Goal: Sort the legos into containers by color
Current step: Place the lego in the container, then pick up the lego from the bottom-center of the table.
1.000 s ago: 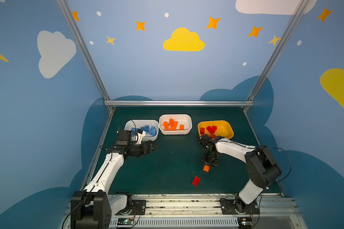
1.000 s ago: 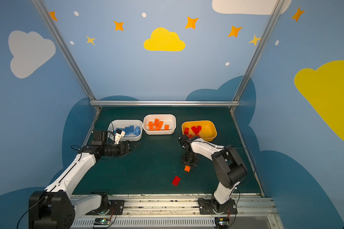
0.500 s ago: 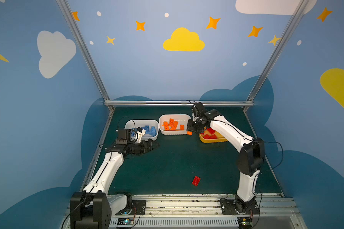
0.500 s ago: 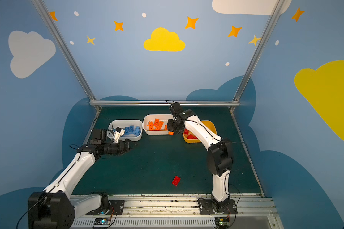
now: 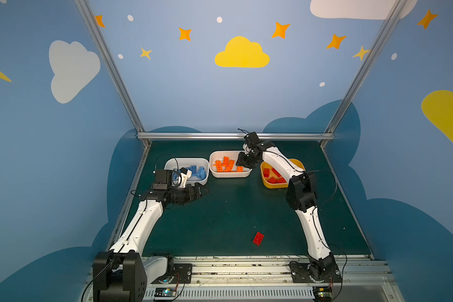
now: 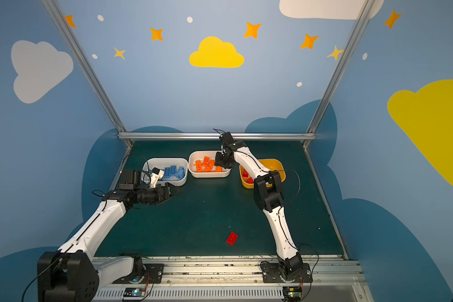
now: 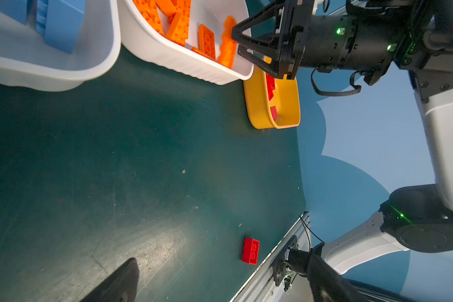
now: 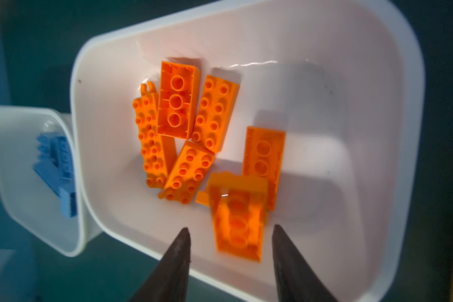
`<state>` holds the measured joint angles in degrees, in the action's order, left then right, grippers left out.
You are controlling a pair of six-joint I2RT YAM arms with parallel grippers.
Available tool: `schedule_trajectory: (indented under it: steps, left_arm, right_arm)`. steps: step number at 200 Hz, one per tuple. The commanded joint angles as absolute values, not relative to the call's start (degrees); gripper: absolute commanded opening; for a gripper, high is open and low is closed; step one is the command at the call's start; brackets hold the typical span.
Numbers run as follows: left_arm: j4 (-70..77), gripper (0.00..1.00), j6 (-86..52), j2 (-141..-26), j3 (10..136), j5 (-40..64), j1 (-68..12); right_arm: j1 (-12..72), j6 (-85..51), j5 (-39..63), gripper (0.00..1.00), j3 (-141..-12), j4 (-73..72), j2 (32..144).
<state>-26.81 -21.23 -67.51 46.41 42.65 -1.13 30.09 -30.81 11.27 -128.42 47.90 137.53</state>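
Jaws of the left gripper (image 5: 199, 191) stand wide apart w/ nothing btwn them, well above the dark green table mat (image 5: 233, 209), just in front of the leftmost shallow white plastic tub (image 5: 203, 180). That tub holds a heap of light blue studded plastic bricks (image 5: 197, 171) at mixed angles.

Next right, the middle shallow white plastic tub (image 5: 228, 174) holds the orange studded plastic bricks (image 5: 225, 166). In the right wrist view approx five lie still, long axes roughly parallel, some studs up, some hollow side up. One more, a motion-blurred orange brick (image 8: 237, 222), has its long axis running the way the jaws point. Resting in the tub or just above it: can't tell. The right gripper (image 8: 230, 227) hangs over that tub's right end, jaws parted wider than the brick and touching nothing.

Near the front edge, well apart from all tubs, a lone red rectangular plastic brick (image 5: 258, 238) lies flat on the mat. Its long axis runs front-to-back, far end leaning slightly right.

Rightmost, the shallow yellow plastic tub (image 5: 272, 185) holds several red bricks (image 5: 271, 175), partly hidden by the right arm (image 5: 280, 162).

Vs. a sec ago: right gripper was down at the mat near the lone red brick, at an orange brick now gone from the mat. Left gripper and lone red brick haven't moved.
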Motion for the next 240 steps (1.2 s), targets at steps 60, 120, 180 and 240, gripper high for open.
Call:
schedule_trajectory:
  steps: [60, 120, 180, 240]
  left_arm:
    - [-24.2, 1.0, -22.9, -67.8, 48.6, 46.2, -0.9]
    - [-27.5, 1.0, -21.8, -65.1, 48.3, 47.1, -1.3]
    - [-27.7, 1.0, -23.5, -57.6, 41.7, 46.8, -2.4]
    - [-25.3, 0.99, -28.0, -48.9, 34.6, 44.5, -6.3]
  right_arm:
    - [34.0, -36.1, 9.1, 0.78, -94.3, 55.3, 102.8]
    - [45.5, -66.5, 4.8, 0.79, -68.4, 64.2, 81.2]
    - [51.5, -79.1, 7.7, 0.77, -59.1, 58.5, 79.8]
    - [54.2, -82.3, 11.7, 0.72, -58.3, 50.2, 89.0]
